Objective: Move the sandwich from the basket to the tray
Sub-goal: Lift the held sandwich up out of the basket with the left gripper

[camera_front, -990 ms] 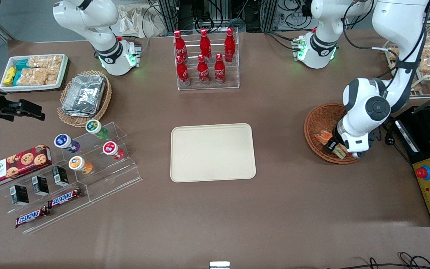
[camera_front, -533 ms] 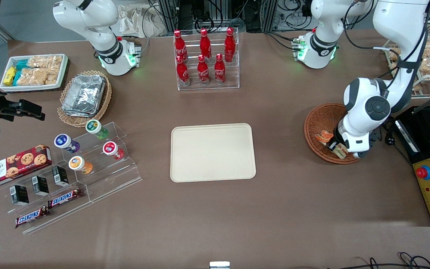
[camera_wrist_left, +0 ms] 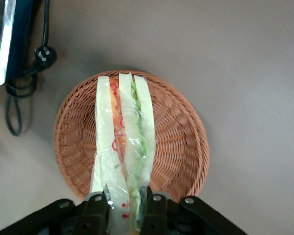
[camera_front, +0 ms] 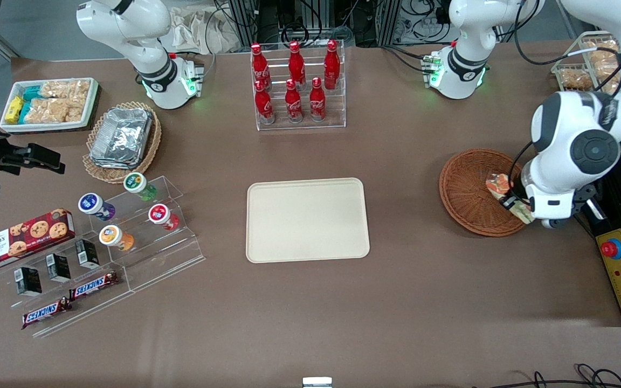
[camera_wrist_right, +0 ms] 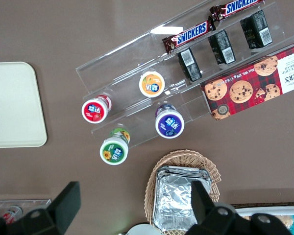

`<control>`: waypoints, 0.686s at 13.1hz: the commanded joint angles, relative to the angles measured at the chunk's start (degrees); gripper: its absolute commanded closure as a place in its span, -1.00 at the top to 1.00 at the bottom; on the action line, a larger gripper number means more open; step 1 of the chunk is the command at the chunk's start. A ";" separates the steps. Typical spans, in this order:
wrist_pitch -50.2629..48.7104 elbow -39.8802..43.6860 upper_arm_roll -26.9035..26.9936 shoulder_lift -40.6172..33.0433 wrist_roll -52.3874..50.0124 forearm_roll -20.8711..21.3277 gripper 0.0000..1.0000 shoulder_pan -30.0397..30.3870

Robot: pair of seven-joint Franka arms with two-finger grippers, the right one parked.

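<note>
My left gripper is shut on the sandwich, a plastic-wrapped wedge of pale bread with orange, red and green layers. It holds the wedge up in the air above the reddish-brown wicker basket, over the part of the rim toward the working arm's end. The basket holds nothing else. The cream-beige tray lies bare at the table's middle, well apart from the gripper toward the parked arm's end.
A black control box with a red button sits beside the basket at the working arm's end. A rack of red bottles stands farther from the front camera than the tray. Acrylic steps with yogurt cups and a paler basket of foil trays lie toward the parked arm's end.
The gripper has lifted the sandwich out of the basket and carried it up and toward the working arm's end; the basket is now left with nothing in it.
</note>
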 commanded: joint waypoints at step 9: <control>3.41 11.43 -18.13 9.05 7.40 -15.25 -1.00 -2.87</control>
